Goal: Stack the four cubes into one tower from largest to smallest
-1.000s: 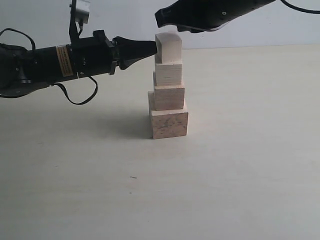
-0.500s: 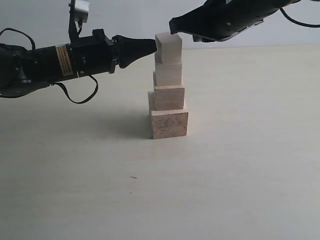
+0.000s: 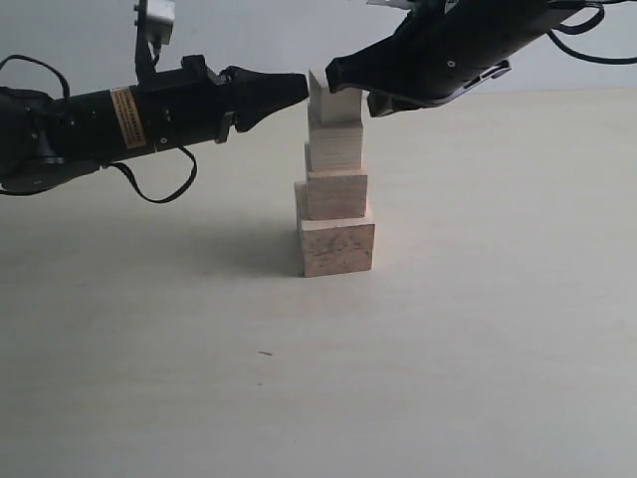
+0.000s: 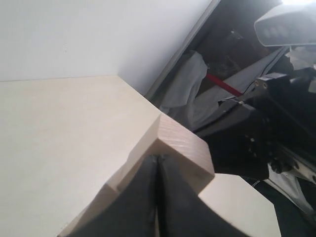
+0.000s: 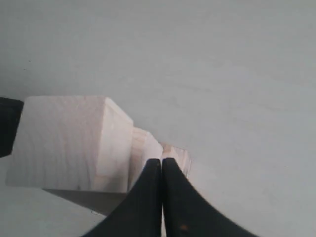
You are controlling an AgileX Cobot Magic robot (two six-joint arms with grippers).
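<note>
Up top, the left gripper (image 3: pixel 302 88) has both fingers pressed flat together with nothing between them. Its closed tip meets the upper part of the smallest cube (image 3: pixel 333 108), on the side facing the left arm. In the left wrist view the two dark fingers (image 4: pixel 148 187) form one seam against that cube's (image 4: pixel 180 148) pale edge.

The right gripper (image 3: pixel 333 75) is likewise squeezed closed and holds nothing. Its tip (image 5: pixel 161 162) hangs at the top cube's (image 5: pixel 64 143) other side, crossing in front of its upper corner. Whether it actually touches the wood cannot be told.

Below, the tower (image 3: pixel 336 189) stands upright on the table (image 3: pixel 468 358). It is out on the open surface, with the table's far edge running behind it. The smallest cube sits on the second cube (image 3: pixel 335 147), that on the third cube (image 3: pixel 336 192), and that on the largest cube (image 3: pixel 336 249), which has darker grain marks.

The right gripper's black body hides part of the top cube in the exterior view. From the right wrist, only slivers of the lower cubes show beside the fingers. Both arms are cut off at the frame edges.
</note>
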